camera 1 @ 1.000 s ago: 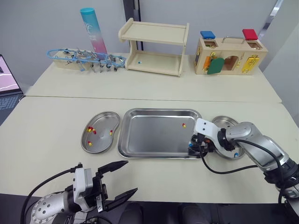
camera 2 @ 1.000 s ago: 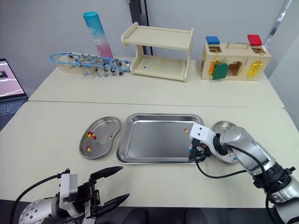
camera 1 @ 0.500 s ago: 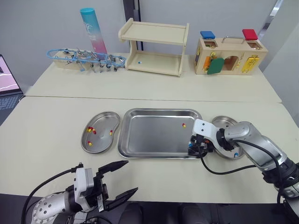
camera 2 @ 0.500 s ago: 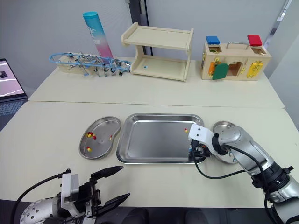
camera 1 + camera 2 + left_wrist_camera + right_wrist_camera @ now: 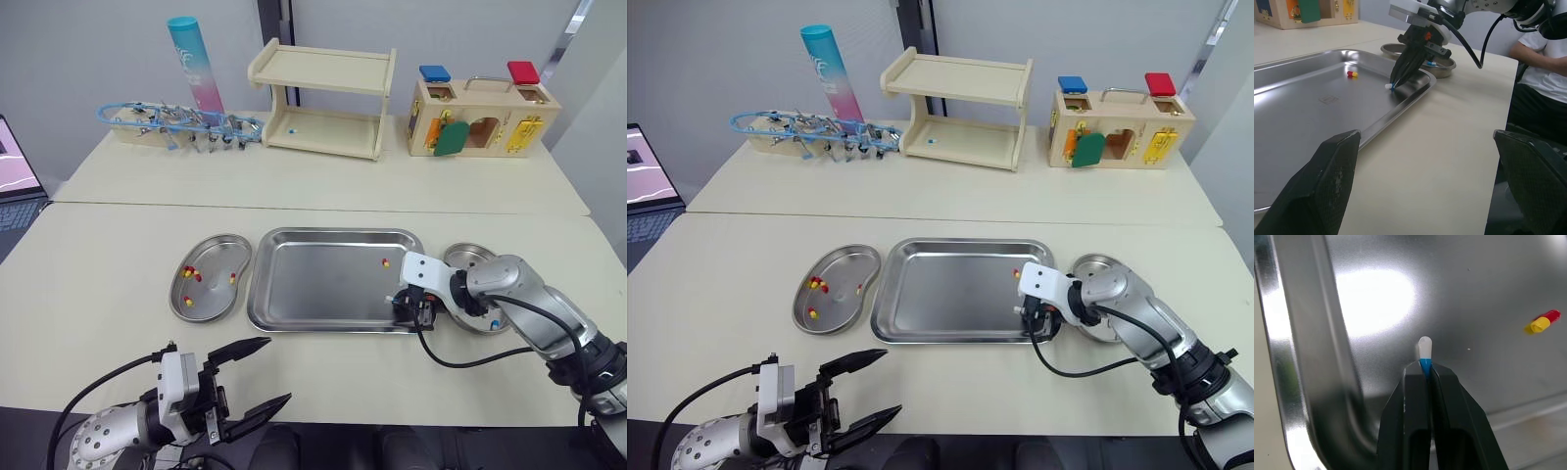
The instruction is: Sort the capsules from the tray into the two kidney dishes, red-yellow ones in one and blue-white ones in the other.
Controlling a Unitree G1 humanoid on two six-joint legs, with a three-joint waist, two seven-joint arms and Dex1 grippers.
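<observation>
A steel tray (image 5: 323, 294) lies mid-table between two kidney dishes. The left dish (image 5: 217, 257) holds several red-yellow capsules (image 5: 192, 274). In the right dish (image 5: 468, 257) lies a blue-white capsule (image 5: 496, 323). My right gripper (image 5: 403, 306) is down at the tray's right front corner, shut on a blue-white capsule (image 5: 1424, 352) whose white end sticks out past the fingertips. One red-yellow capsule (image 5: 385, 262) rests on the tray floor just beyond it. Near the table's front edge, off to the left, my left gripper (image 5: 277, 369) hovers open with nothing in it.
Along the back of the table stand a wooden shelf (image 5: 323, 98), a wooden lock box (image 5: 480, 117), a blue tube (image 5: 196, 64) and a rack of clips (image 5: 181, 125). A laptop (image 5: 15, 171) sits at the far left. A person in a white shirt (image 5: 1542, 63) is beyond the table's right side.
My right gripper has edged slightly left and away from the tray corner. The left gripper has stayed where it was.
</observation>
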